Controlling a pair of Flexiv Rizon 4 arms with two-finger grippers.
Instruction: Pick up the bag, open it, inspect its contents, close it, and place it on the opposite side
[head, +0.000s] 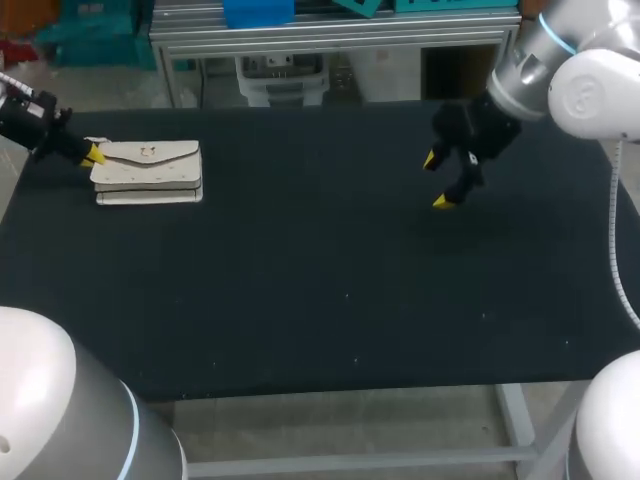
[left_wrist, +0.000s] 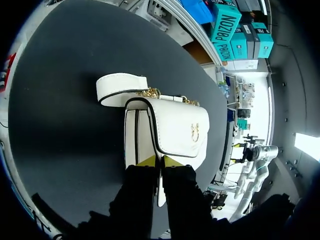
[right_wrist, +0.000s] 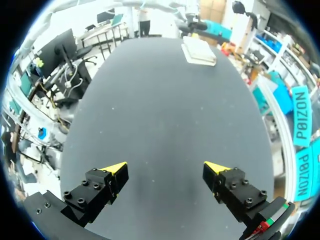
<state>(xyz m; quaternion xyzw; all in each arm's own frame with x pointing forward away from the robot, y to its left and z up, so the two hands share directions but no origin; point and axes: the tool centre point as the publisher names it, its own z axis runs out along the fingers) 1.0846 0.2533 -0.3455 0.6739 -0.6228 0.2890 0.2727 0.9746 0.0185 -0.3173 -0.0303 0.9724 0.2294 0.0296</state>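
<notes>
1. One white bag (head: 150, 170) lies flat at the far left of the dark bench (head: 300, 290), flap side up with a small gold clasp (left_wrist: 194, 132) on it. Its strap (left_wrist: 120, 87) is folded at the back corner by our left hand.
2. Our left hand (head: 92, 155) sits at the bag's left end. In the left wrist view its yellow tips stand narrow and pinch a thin white edge of the bag between them.
3. Our right hand (head: 437, 180) hangs over the bench's right half, well apart from the bag, with its fingers spread wide. Its own view shows the bag (right_wrist: 199, 51) far ahead at the opposite end.
</notes>
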